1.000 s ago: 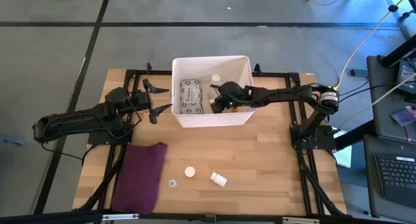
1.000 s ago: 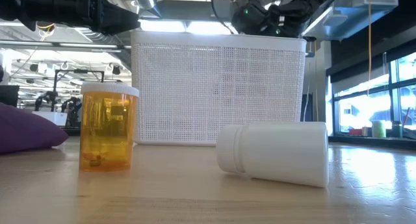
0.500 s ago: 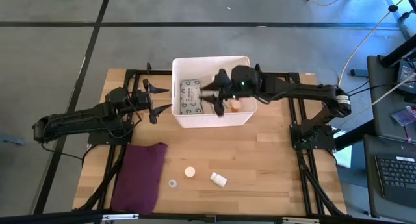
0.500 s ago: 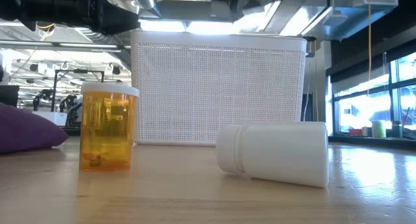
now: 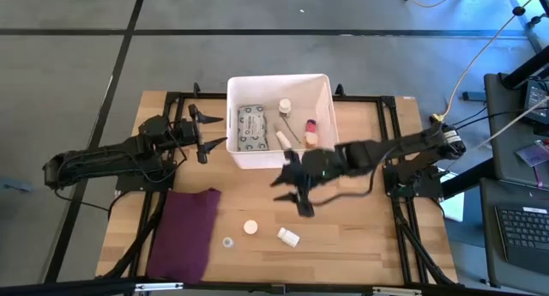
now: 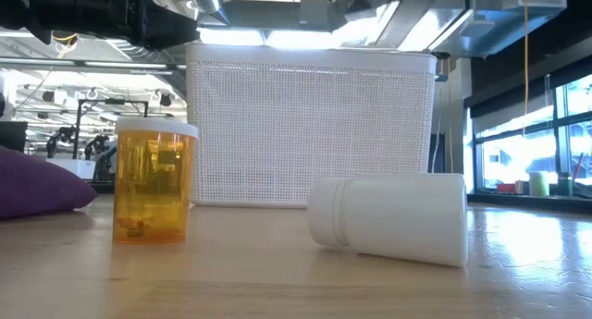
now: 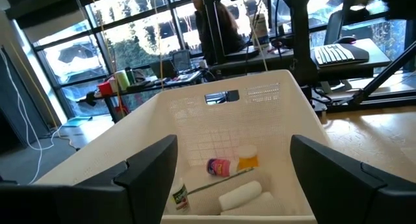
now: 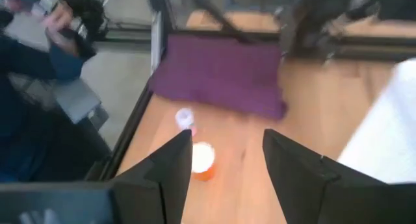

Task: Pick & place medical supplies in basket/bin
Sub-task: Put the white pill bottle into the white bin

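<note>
The white basket [image 5: 279, 155] stands at the far middle of the table and holds a grey-green packet [image 5: 251, 127], a white bottle [image 5: 284, 105], a white roll [image 5: 282, 139] and a pink-capped bottle [image 5: 310, 125]. On the wood near the front stand an orange bottle with a white cap [image 5: 250, 227] and a small clear vial [image 5: 227, 242]. A white bottle [image 5: 288, 237] lies on its side beside them. My right gripper [image 5: 293, 193] hangs open over the wood between the basket and these bottles, holding nothing. My left gripper [image 5: 210, 135] waits open beside the basket's left wall.
A maroon cloth [image 5: 183, 232] lies flat at the near left, close to the vial. In the right wrist view a person's sleeve [image 8: 39, 52] shows beyond the table's edge. Bare wood [image 5: 360, 236] lies to the right of the loose bottles.
My right gripper has come up out of the basket and swung over its near wall toward the table's near edge. It now hangs above the wood just short of the loose bottles. The supplies that it covered inside the basket now show.
</note>
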